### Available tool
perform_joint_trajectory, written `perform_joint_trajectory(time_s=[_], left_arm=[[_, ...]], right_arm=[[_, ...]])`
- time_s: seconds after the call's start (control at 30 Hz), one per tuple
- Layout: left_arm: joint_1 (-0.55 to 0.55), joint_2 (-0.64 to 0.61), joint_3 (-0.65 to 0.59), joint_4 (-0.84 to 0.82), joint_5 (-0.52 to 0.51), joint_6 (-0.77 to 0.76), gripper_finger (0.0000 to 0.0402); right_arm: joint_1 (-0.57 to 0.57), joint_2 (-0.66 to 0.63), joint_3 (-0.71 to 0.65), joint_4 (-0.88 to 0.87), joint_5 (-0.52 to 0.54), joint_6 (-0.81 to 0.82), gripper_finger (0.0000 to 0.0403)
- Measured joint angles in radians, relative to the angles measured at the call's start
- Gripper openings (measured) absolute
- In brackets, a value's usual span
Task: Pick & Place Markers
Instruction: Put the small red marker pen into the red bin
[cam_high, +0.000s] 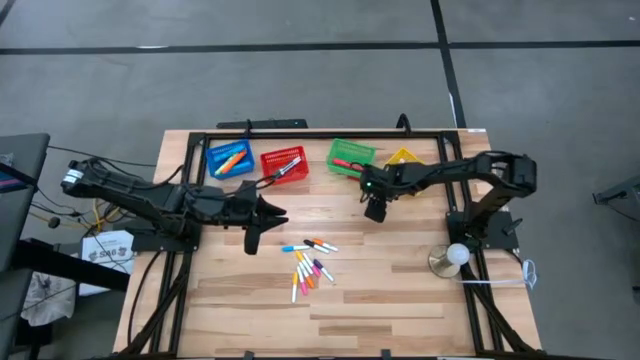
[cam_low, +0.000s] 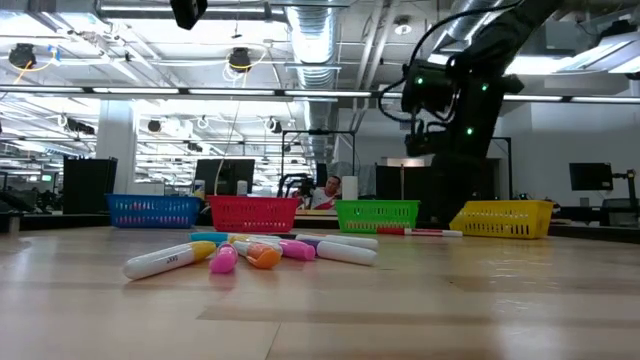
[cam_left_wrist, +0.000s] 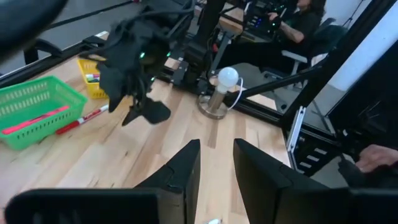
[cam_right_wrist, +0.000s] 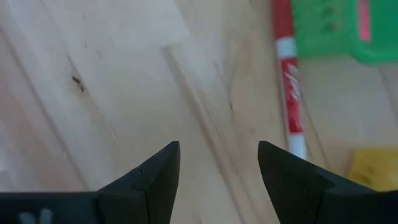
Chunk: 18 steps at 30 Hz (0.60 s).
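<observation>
Several markers (cam_high: 310, 262) lie in a loose heap on the wooden table, near its middle; the low view shows this heap (cam_low: 260, 252) flat on the boards. One red marker (cam_right_wrist: 291, 87) lies alone on the table beside the green basket (cam_high: 352, 157). My right gripper (cam_right_wrist: 217, 163) hangs open above the bare wood next to that marker, pointing steeply down, with nothing between its fingers. My left gripper (cam_left_wrist: 217, 158) stands high over the table's left half (cam_high: 280, 213), pointing about level toward the right side. Its fingers stand a little apart around nothing.
Four small baskets stand in a row at the far edge: blue (cam_high: 228, 160) with orange markers, red (cam_high: 284, 165), green, and yellow (cam_high: 403, 158). A white ball on a round metal base (cam_high: 452, 258) stands at the right. Bare wood lies toward the near edge.
</observation>
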Motion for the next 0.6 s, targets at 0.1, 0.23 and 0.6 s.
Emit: perform_joint_trajectory(time_s=[0.1,0.23,0.6], left_arm=[[0.0,0.001,0.0,0.011,-0.003,0.0,0.0095],[0.001,0.001,0.0,0.035,-0.072,0.002,0.0095],[0.007,0.047,0.002,0.044,-0.209,0.007,0.0095]], right_arm=[[0.021,0.015,0.001,-0.016,0.001,-0.048,0.0205],[0.059,0.017,0.001,-0.038,0.022,-0.125,0.0205],[0.076,0.017,0.001,-0.03,0.146,-0.314,0.0205]])
